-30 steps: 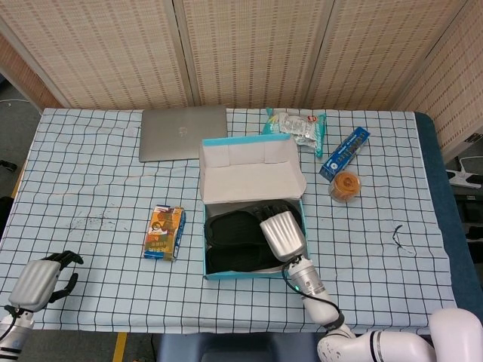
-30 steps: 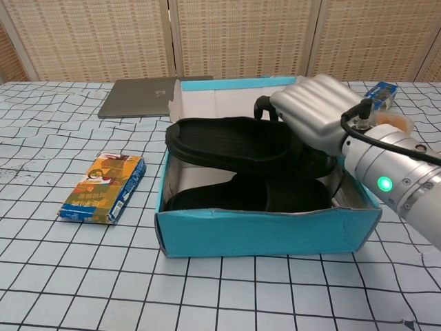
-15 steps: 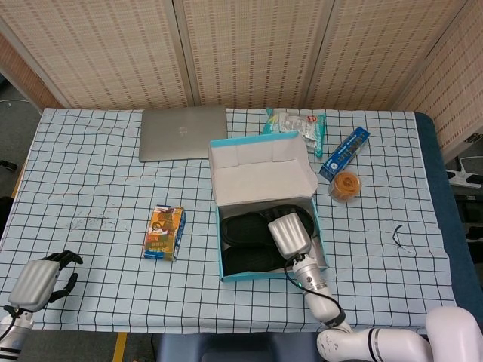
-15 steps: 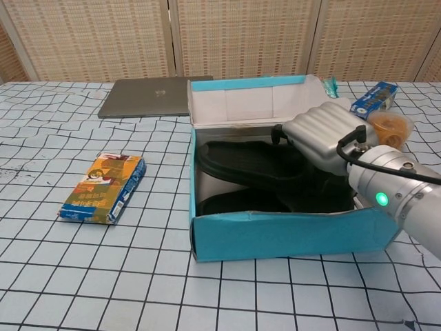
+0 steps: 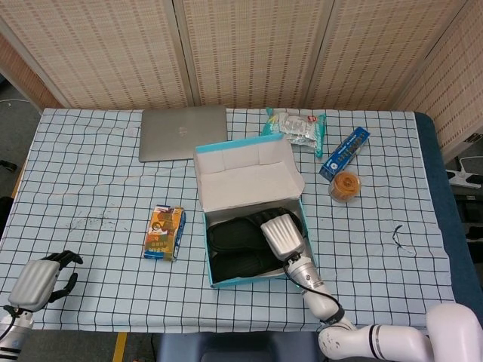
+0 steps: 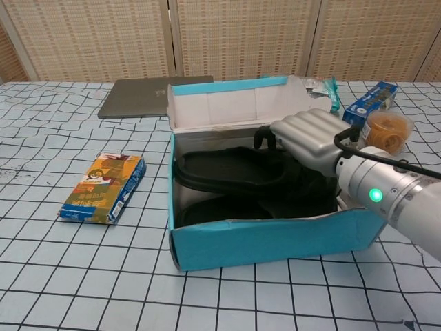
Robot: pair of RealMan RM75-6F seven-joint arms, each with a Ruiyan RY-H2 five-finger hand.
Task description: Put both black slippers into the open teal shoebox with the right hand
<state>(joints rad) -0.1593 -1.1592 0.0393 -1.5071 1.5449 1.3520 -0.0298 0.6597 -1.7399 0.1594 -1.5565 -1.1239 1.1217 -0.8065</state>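
At frame center, the right hand (image 6: 310,141) gripped the upper slipper (image 6: 231,167) inside the box (image 6: 269,238); the left hand (image 5: 41,279), lower left, was curled, holding nothing.

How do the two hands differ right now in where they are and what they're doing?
The right hand reaches into the teal shoebox, fingers curled over a black slipper; the left hand lies at the table's near left corner, far from the box, fingers curled on nothing. The right hand shows in both views, the left only in the head view. Both have silver backs and dark fingers.
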